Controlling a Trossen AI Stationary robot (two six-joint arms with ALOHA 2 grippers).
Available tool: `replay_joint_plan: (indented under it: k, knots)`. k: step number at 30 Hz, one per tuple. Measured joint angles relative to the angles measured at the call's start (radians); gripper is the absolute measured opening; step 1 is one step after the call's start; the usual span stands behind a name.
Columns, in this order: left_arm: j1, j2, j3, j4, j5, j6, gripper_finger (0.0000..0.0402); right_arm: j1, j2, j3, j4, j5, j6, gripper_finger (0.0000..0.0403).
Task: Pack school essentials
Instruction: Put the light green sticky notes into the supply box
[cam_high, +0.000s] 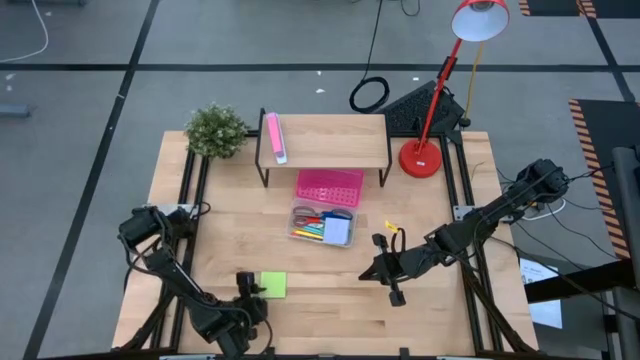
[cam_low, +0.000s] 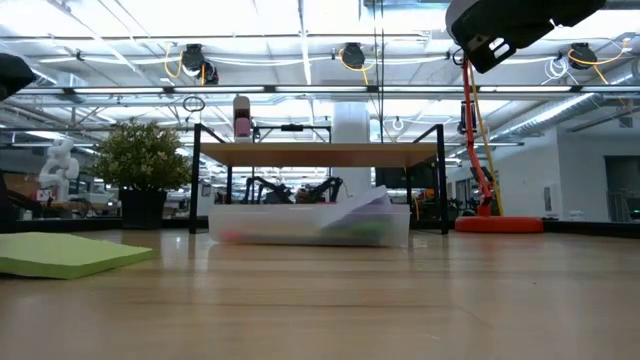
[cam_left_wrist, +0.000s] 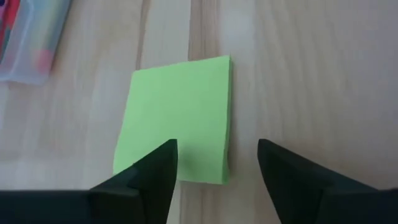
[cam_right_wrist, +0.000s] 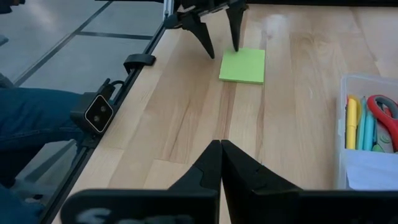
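**Left end effector spread over the green note pad**

Left end effector (cam_left_wrist: 214, 165) hangs with its fingers spread apart just above the near edge of the lime-green note pad (cam_left_wrist: 177, 118), gripping nothing. That pad lies flat on the tabletop (cam_high: 330, 290), well apart from the clear box (cam_high: 322, 226) holding pens, red-handled scissors and a pale-blue pad. Behind the box sits a pink perforated tray (cam_high: 329, 186), partly under a small wooden shelf (cam_high: 330, 138). Right end effector (cam_right_wrist: 221, 163) is clenched, hovering empty right of the box. No readable writing or labels show anywhere.
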Motion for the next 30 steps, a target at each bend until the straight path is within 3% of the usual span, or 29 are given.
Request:
replay_joint_plan:
  k: [5, 10, 30]
  knots:
    - [0.017, 0.041, 0.004, -0.021, -0.002, 0.017, 0.0227, 0.0, 0.0, 0.0, 0.0, 0.0, 0.003, 0.0]
    - [0.022, 0.054, 0.005, -0.077, 0.012, -0.085, 0.0219, 0.003, 0.0, 0.0, 0.0, 0.0, 0.003, 0.0]
    - [0.025, 0.059, 0.03, -0.184, 0.06, 0.041, 0.0029, 0.006, 0.0, 0.0, 0.0, 0.0, 0.001, 0.0]
